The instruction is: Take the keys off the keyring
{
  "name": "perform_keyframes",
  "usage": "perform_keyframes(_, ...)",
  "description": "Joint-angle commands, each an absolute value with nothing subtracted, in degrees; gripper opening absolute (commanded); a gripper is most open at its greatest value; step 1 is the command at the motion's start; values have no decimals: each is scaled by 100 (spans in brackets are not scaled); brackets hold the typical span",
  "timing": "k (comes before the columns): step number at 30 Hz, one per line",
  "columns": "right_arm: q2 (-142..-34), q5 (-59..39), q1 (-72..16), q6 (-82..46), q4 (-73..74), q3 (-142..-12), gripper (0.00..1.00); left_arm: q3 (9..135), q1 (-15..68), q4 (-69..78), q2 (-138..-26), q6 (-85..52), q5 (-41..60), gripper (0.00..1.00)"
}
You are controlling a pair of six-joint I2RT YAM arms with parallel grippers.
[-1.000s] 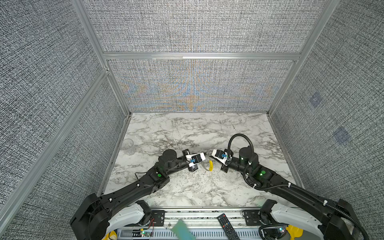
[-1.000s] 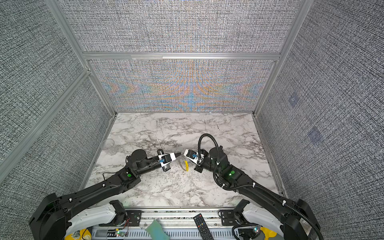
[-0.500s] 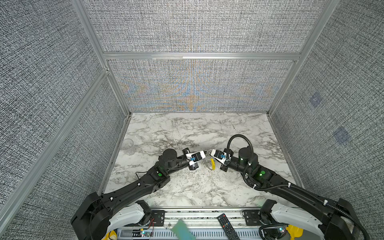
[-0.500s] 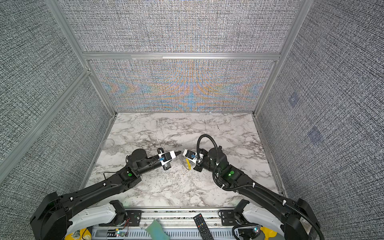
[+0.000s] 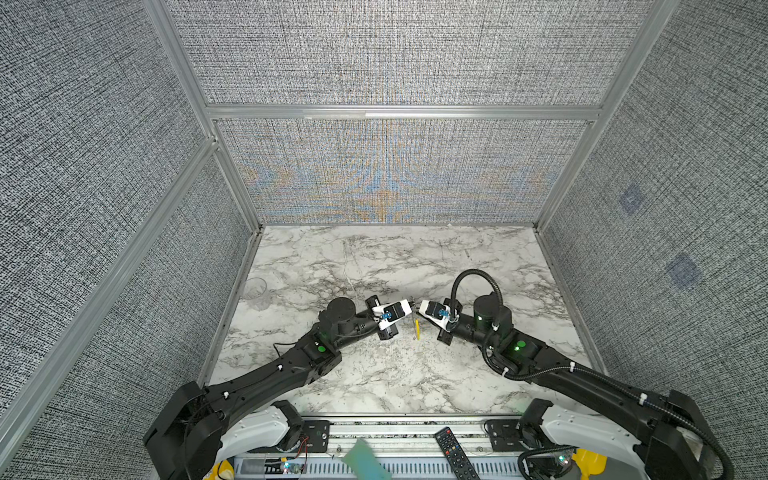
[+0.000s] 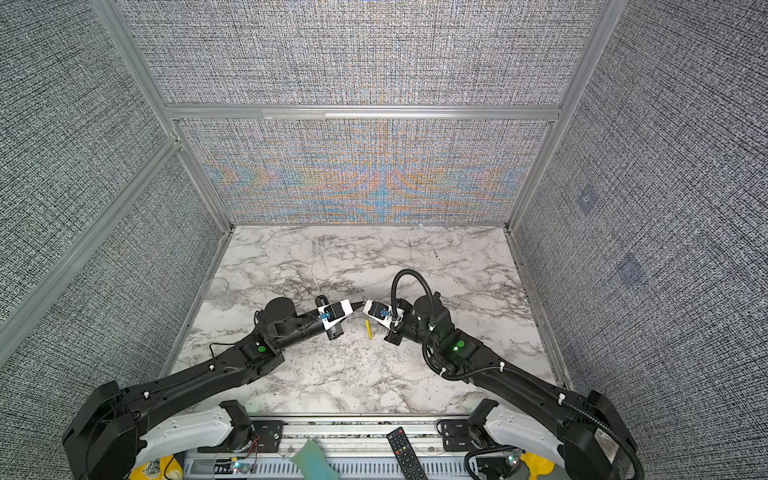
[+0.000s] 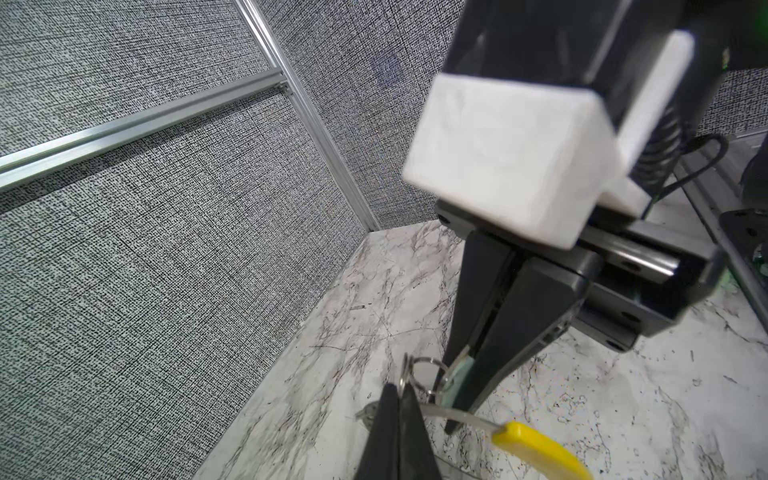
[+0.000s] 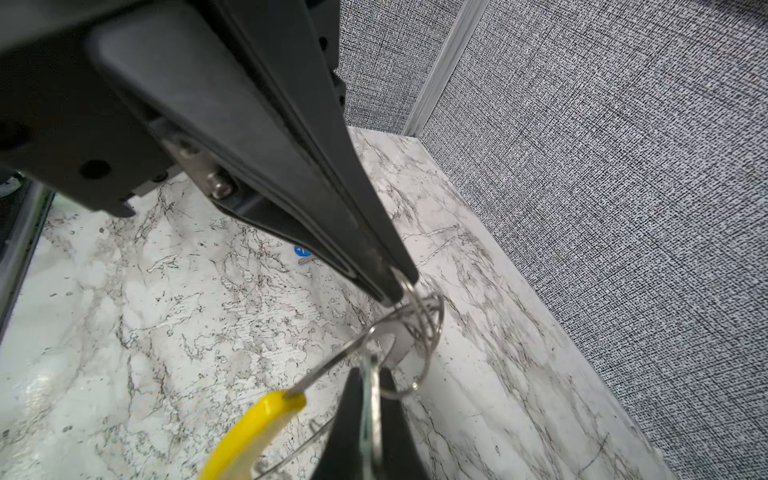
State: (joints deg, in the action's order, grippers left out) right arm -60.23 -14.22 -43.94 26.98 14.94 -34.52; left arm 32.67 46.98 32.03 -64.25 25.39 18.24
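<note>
**Both grippers pinching at the keyring above the marble table (image 5: 374,257)**

The left gripper (image 7: 397,392), fingers pressed together, is pinching the small metal ring (image 7: 424,365). The right gripper (image 8: 365,376) is clamping the mint-green key (image 7: 457,384) by its head, with the blade hidden. The keyring (image 5: 417,328) is hanging edge-on below the fingertips, its long axis and yellow section pointing down toward the table. The blue key (image 8: 302,251) is lying apart on the marble.

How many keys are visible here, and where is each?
2. The mint-green key is pinched in the right end effector, at the small metal ring. The blue key lies loose on the marble table, partly hidden behind the left end effector.
</note>
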Motion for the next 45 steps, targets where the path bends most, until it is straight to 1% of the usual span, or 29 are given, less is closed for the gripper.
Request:
perform_keyframes(1,-6062,-1722,-4421,2632,1377,-3437,0,3354,4685,3849,-6433,2529,1437,0)
perform_keyframes(8,-5805,-933,-4421,2833,1263,-3357,0,3353,4709,3474,-6353,2678,1074,0)
perform_keyframes(14,-5750,-291,-4421,3010,1013,-3426,0,3363,4758,3310,-6339,2737,1053,0)
perform_keyframes(17,-5780,-292,-4419,3053,990,-3461,0,3361,4807,3309,-6363,2747,1051,0)
perform_keyframes(26,-6013,-881,-4417,3030,1121,-3498,0,3234,4840,3634,-6292,2736,1486,0)
perform_keyframes(31,-6023,-911,-4421,3030,1155,-3532,0,3249,4843,3517,-6285,2720,1474,0)
perform_keyframes(36,-5852,-459,-4421,3118,1148,-3542,0,3337,4843,3178,-6334,2674,1085,0)
perform_keyframes(41,-5747,22,-4421,3489,1083,-3651,0,3400,4843,3036,-6508,2271,671,0)
perform_keyframes(45,-5906,444,-4421,3871,963,-3891,0,3668,4847,2630,-6783,2006,699,0)
